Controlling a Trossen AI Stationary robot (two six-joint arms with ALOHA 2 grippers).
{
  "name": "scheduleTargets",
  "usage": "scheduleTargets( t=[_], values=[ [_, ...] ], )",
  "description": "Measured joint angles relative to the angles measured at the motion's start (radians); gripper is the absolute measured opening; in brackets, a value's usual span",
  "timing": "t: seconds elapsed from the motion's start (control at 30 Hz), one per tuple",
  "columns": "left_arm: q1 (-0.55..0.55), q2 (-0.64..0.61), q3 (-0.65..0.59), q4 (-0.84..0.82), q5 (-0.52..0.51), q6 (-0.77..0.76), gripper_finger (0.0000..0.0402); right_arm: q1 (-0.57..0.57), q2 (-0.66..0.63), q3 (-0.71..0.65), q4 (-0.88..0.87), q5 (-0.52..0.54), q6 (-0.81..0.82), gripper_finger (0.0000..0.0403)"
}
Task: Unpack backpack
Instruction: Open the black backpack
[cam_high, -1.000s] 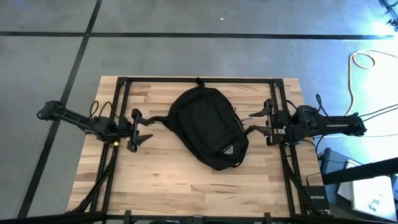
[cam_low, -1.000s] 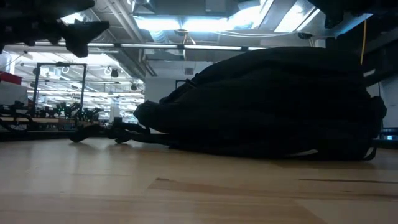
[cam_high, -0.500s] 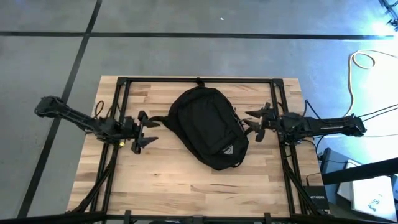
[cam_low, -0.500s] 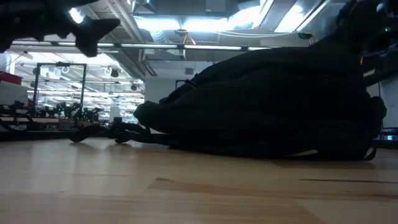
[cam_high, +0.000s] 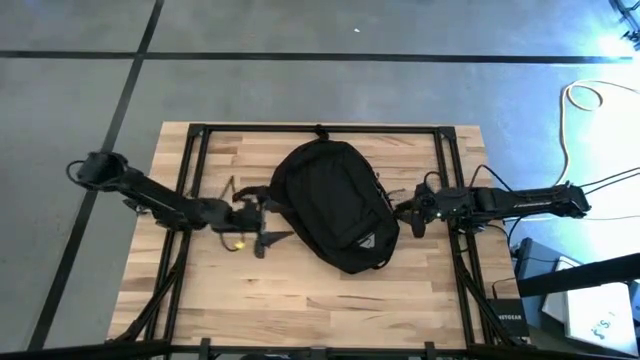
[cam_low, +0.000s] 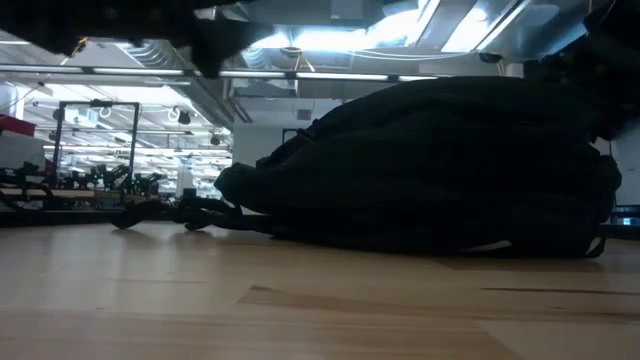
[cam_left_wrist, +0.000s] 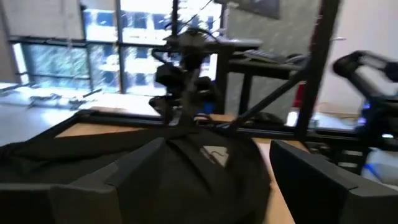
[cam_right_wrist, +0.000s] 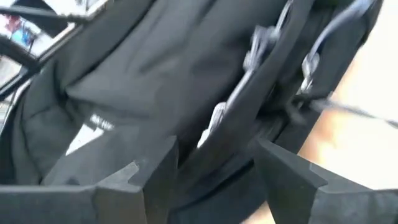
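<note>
The black backpack (cam_high: 335, 205) lies flat on the wooden table (cam_high: 300, 300), its pale logo (cam_high: 366, 240) toward the near right; in the low view the backpack (cam_low: 440, 165) bulks up at the right. My left gripper (cam_high: 262, 216) stands open at the backpack's left side, pointing level over it, and the backpack (cam_left_wrist: 186, 158) shows between its fingers in the left wrist view. My right gripper (cam_high: 407, 214) is open just off the backpack's right side, tipped down toward silver zipper pulls (cam_right_wrist: 217, 115). I see no touch by either gripper.
Black frame rails (cam_high: 192, 165) (cam_high: 446, 150) run along the table's left, right and far sides. A backpack strap (cam_low: 160, 215) trails on the table toward the left. Bare wood lies between the backpack and the near edge.
My left gripper has travelled toward the table's right, up to the backpack's left side, keeping its height and staying open. My right gripper has sunk, rolled and tipped down toward the backpack's right side. The backpack has not moved.
</note>
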Motion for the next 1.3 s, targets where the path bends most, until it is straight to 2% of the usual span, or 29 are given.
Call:
scheduleTargets(
  t=[0.3,0.47,0.6,0.73,0.87,0.97,1.13,1.3],
  values=[
    [0.031,0.249,0.213,-0.011,0.001,0.04,0.0274,0.0,0.163,0.0,0.143,-0.043,0.015,0.0191],
    [0.031,0.314,0.267,-0.052,0.001,0.059,0.0274,0.001,0.32,0.0,0.356,-0.116,-0.047,0.0182],
    [0.031,0.325,0.269,-0.056,0.001,0.036,0.0274,0.001,0.461,0.0,0.611,-0.188,-0.091,0.015],
    [0.031,0.325,0.27,-0.043,0.0,-0.027,0.0274,0.001,0.612,0.001,0.866,-0.235,-0.16,0.0101],
    [0.028,0.325,0.29,-0.068,-0.006,-0.108,0.0274,0.0,0.763,0.006,1.117,-0.379,-0.24,0.003],
    [0.012,0.325,0.316,-0.127,-0.004,-0.086,0.0274,-0.031,0.795,0.029,1.11,-0.414,-0.251,0.0008],
    [-0.014,0.344,0.383,-0.185,-0.009,-0.025,0.0274,-0.087,0.716,0.048,0.938,-0.419,-0.318,0.005],
    [-0.01,0.455,0.477,-0.312,-0.023,0.029,0.0274,-0.121,0.573,0.081,0.63,-0.239,-0.428,0.0086]
  ],
)
